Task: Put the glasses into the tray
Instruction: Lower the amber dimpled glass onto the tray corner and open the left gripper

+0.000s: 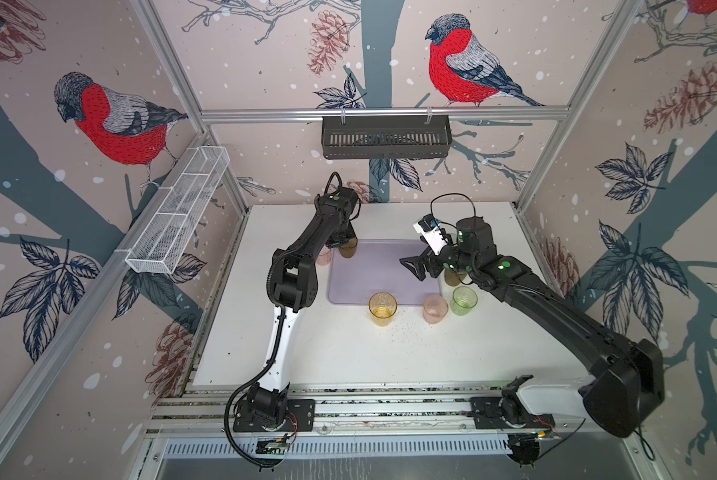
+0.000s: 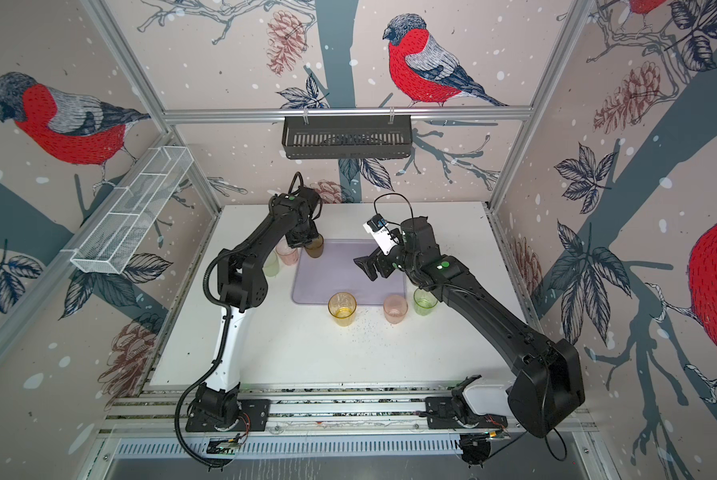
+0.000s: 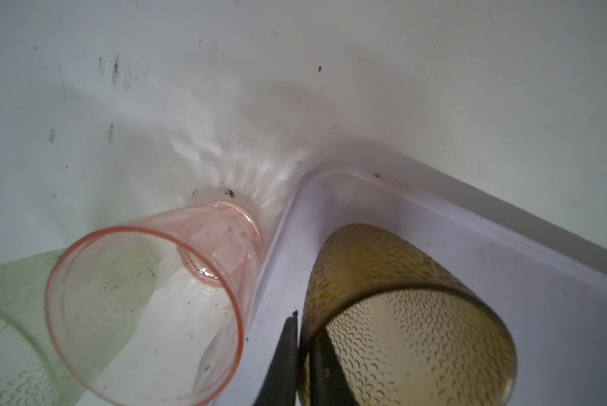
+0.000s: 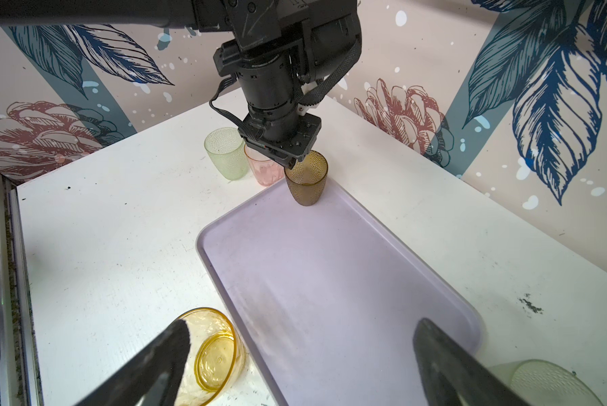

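The lilac tray (image 1: 385,274) (image 4: 330,281) lies mid-table. A brown glass (image 3: 400,316) (image 4: 306,179) stands upright in its far left corner, and my left gripper (image 3: 303,327) (image 1: 343,243) is shut on its rim, one finger outside the wall and one inside. Just off that corner stand a pink glass (image 3: 154,298) (image 2: 287,253) and a pale green glass (image 3: 6,334) (image 2: 271,266). My right gripper (image 4: 302,337) (image 1: 415,266) hangs open and empty above the tray's right part. A yellow glass (image 1: 383,308), a pink glass (image 1: 434,308) and a bright green glass (image 1: 464,300) stand along the tray's near edge.
An amber glass (image 1: 452,277) shows partly under my right wrist, right of the tray. A black slotted basket (image 1: 385,137) hangs on the back wall and a white mesh basket (image 1: 178,216) on the left wall. Dark specks (image 1: 406,328) dot the table.
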You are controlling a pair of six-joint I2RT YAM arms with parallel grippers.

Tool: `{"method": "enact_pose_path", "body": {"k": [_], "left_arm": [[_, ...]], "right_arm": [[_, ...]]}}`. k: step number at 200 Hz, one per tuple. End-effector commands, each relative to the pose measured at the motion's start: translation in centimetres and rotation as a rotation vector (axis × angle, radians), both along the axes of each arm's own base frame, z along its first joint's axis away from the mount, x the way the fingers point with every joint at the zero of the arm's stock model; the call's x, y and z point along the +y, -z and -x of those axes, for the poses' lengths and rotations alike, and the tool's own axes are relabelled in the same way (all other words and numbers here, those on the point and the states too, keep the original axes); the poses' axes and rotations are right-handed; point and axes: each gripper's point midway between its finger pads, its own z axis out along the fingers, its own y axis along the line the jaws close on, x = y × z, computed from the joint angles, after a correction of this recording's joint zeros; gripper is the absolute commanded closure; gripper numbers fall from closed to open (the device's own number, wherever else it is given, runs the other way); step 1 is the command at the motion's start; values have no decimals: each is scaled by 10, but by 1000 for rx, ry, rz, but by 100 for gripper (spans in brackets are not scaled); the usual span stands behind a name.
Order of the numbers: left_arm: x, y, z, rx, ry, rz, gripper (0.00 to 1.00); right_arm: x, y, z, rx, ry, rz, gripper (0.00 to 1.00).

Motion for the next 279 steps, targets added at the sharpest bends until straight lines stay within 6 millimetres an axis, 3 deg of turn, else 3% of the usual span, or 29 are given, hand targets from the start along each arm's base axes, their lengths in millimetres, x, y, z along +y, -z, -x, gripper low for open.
{"method": "enact_pose_path", "body": {"k": [1,94,112,226,279], "left_arm": [[6,-2,2,2,-14,-24,87],[5,-9,1,-14,-13,-15,84],[3,-12,0,-24,-12,-3,78],[-1,-51,2,-97,-4,17,70],[-1,-66,18,-90,22,-14,68]], "right_arm": [[1,-8,-5,-36,6,-9,0],[0,-9,-5,-41,8,-12,0],[0,-9,-5,-41,8,-12,0],[2,-13,-2,-40,2,-27,0],[-3,-14,-2,-46,31,-13,0]]}}
